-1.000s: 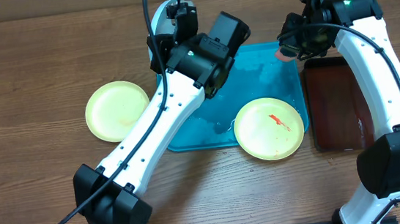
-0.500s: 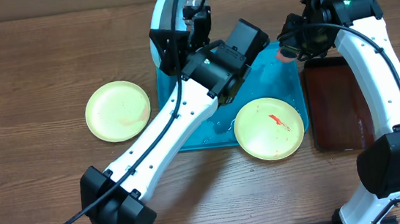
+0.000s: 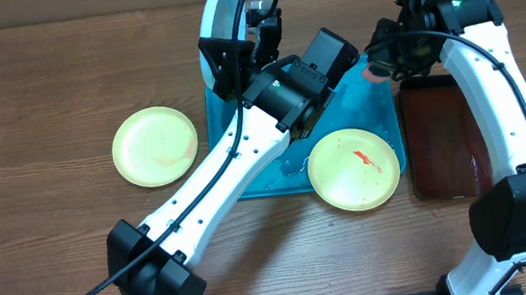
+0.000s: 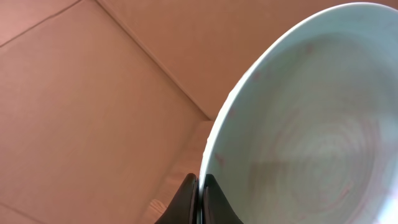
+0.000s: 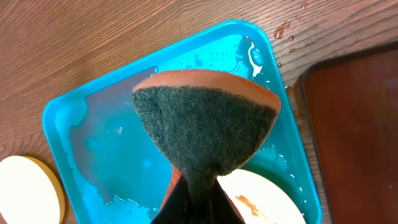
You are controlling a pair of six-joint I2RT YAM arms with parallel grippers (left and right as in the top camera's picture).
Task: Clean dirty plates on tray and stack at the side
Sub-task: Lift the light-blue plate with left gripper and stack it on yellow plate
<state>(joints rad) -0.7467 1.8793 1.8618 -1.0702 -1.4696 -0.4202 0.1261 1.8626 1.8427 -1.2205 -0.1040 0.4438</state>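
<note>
three plates in view. blue-white plate (image 3: 216,16) is held tilted on edge above the far left corner of the teal tray (image 3: 371,108). left jaws are narrow, pinching the plate's rim; the wrist view shows faint pinkish rings on its face. one yellow plate (image 3: 154,145) lies flat on the tabletop (image 3: 43,72), left of the tray and apart from it. smeared yellow plate (image 3: 353,168), with a red-orange streak, lies across the tray's near right rim. right jaws are clamped on a sponge (image 5: 205,124), green scrub face toward the wrist camera, over the wet tray's far right corner. brown-red tray (image 3: 441,140) sits just right of the teal tray.
</note>
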